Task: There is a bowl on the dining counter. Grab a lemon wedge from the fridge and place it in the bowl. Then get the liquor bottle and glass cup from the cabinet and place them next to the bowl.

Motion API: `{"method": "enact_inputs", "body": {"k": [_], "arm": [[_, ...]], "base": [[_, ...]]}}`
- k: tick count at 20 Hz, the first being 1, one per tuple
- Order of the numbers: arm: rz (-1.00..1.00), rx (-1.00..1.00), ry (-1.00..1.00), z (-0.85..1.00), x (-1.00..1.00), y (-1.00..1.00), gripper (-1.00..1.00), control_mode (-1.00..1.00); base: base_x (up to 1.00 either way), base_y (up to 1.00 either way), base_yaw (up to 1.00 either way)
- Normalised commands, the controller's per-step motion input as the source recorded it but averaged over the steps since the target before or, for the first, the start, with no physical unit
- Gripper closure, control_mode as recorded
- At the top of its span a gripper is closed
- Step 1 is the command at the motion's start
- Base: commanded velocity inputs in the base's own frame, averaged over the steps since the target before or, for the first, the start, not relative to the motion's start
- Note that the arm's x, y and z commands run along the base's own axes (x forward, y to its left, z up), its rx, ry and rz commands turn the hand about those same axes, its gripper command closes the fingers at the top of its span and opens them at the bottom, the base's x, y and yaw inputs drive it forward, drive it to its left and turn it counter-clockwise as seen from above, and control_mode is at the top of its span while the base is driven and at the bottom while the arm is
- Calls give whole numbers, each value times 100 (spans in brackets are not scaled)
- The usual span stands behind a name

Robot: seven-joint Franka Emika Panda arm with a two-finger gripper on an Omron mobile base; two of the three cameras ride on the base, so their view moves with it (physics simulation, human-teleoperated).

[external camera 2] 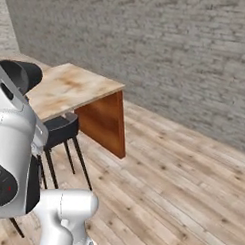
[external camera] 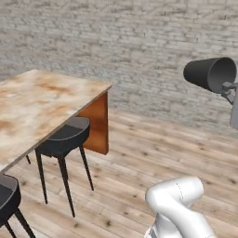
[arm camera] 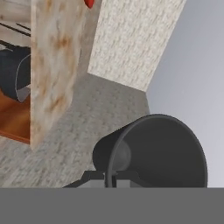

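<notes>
Your gripper (arm camera: 110,178) is pinched on the rim of the glass cup (arm camera: 153,151), lower centre of the hand view. It looks light, stiff and slick, so that thin-wall hold could let it swing. Keep it steady toward the dining counter (external camera: 42,100) at left.

A big dark grey cup (arm camera: 153,153) with a round open mouth lies on its side at about five o'clock. The tool (arm camera: 110,179) at six o'clock is closed on the cup's rim. A long, light brown, blotchy tabletop (arm camera: 54,65) runs up at ten o'clock. A black stool seat (arm camera: 13,81) sits at nine o'clock. A pale brick wall (arm camera: 135,41) is at twelve o'clock.
</notes>
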Motion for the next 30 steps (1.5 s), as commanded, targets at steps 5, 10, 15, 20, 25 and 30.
{"method": "enact_inputs", "body": {"k": [5, 10, 15, 20, 25, 30], "arm": [[0, 0, 0, 0, 0, 0, 100, 100], [0, 0, 0, 0, 0, 0, 100, 100], [0, 0, 0, 0, 0, 0, 100, 100], [0, 0, 0, 0, 0, 0, 100, 100], [0, 0, 0, 0, 0, 0, 100, 100], [0, 0, 0, 0, 0, 0, 100, 100]], "base": [[100, -59, 21], [100, -57, 22], [100, -53, 22], [100, -49, 23], [100, -27, 37], [100, -26, 44]]}}
